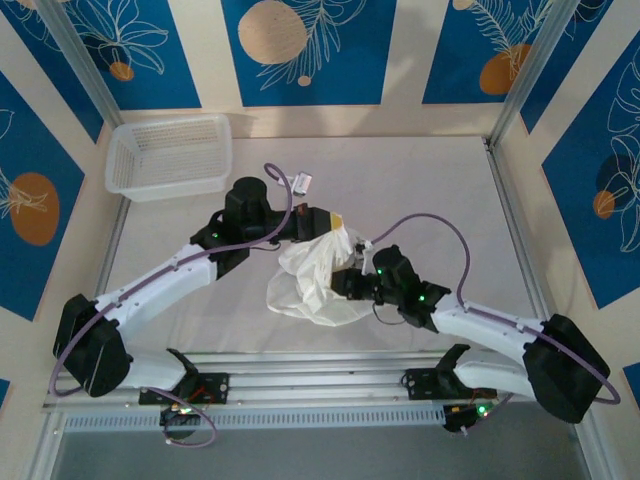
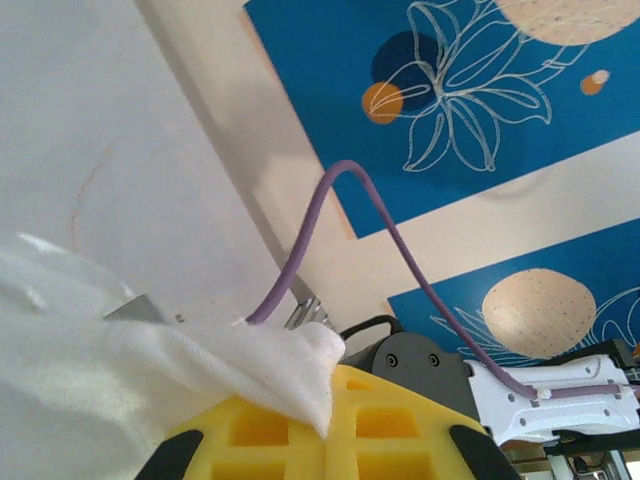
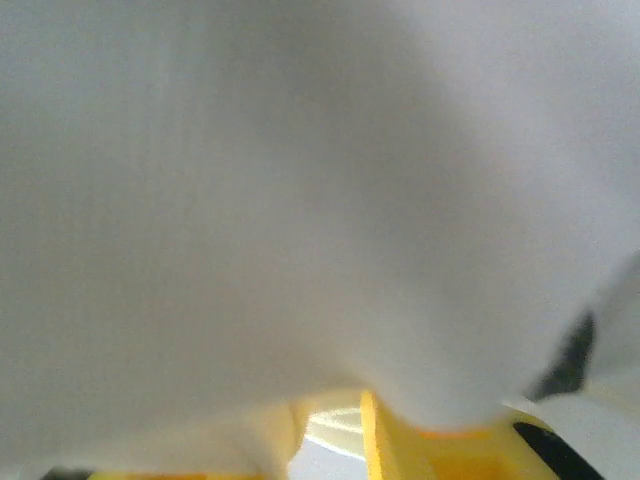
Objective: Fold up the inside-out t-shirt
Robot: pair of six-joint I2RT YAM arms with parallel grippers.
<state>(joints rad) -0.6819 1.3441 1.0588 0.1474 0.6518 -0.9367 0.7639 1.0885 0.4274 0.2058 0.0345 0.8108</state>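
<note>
Hanging bunched above the counter centre, the inside-out t-shirt [image 1: 308,282] is pinched by the left claw [image 1: 337,224] for spreading; cloth covers the right claw [image 1: 352,283], grip undeterminable.

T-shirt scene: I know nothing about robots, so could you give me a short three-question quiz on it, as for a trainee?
1. True or false: the t-shirt lies flat and neatly folded.
2. The basket stands at the: A) far left, B) near right, C) middle.
3. Fill in: the looping cables are ___ in colour.
Key: 1 false; 2 A; 3 purple.
</note>
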